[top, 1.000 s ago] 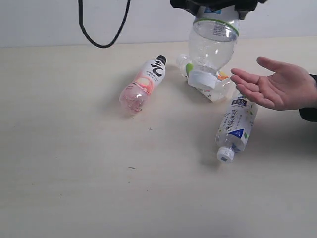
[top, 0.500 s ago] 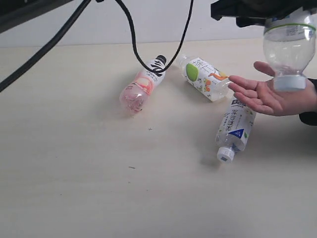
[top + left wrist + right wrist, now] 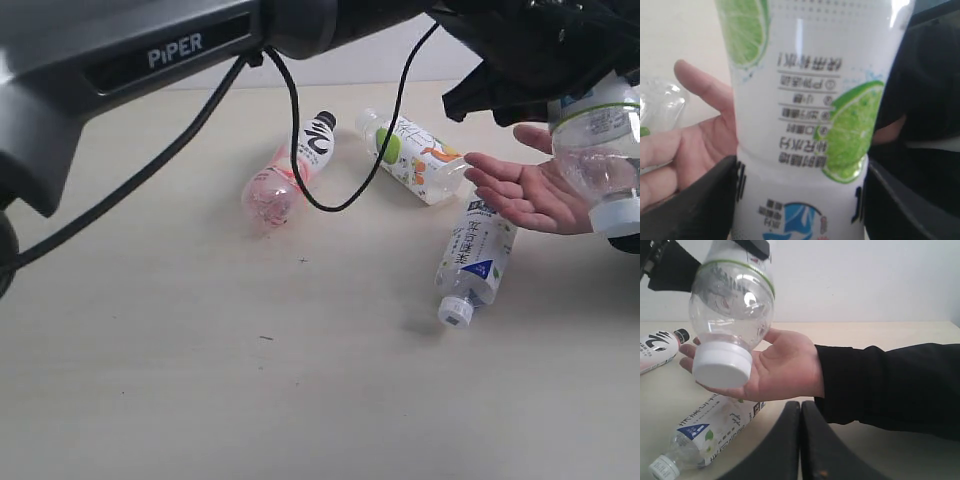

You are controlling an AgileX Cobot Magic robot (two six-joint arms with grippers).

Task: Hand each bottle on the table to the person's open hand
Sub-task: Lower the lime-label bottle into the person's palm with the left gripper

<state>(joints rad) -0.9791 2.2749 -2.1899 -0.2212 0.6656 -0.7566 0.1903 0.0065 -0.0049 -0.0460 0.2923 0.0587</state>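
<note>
My left gripper (image 3: 800, 200) is shut on a clear bottle (image 3: 600, 140) with a green and blue label, held cap down. Its white cap (image 3: 721, 366) hangs just over the person's open hand (image 3: 525, 190); contact cannot be told. Three bottles lie on the table (image 3: 150, 380): a pink one with a black cap (image 3: 290, 170), one with a green and orange label (image 3: 415, 155), and a blue-white one (image 3: 475, 255) below the hand. My right gripper (image 3: 800, 440) is shut on nothing, well above the table beside the person's sleeve.
My left arm with PiPER lettering (image 3: 180, 50) spans the top of the exterior view. Its black cable (image 3: 300, 150) dangles over the pink bottle. The person's black sleeve (image 3: 890, 385) lies along the table's right side. A white wall stands behind.
My left gripper has carried the bottle from above the middle of the table rightward and down to the open hand. The arm now stretches across the exterior view.
</note>
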